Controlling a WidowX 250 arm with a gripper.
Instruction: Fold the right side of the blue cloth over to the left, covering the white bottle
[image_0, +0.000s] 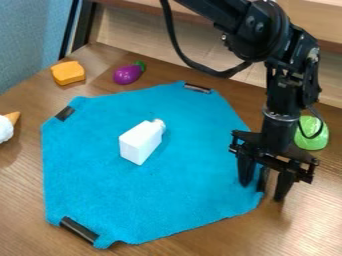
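From where I'm standing, in the camera view, the black two-finger gripper (262, 192) hangs open by the right-hand edge of the bright blue fabric cloth (160, 200). A fingertip snagging that edge could ruck it, shifting the boxy white bottle (139, 144) lying near its middle.

Seemingly a bottle (139, 144) lies on the cloth (160, 200).

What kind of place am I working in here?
Probably a robot test tabletop: a wooden table with a blue cloth, plus a toy-like eggplant.
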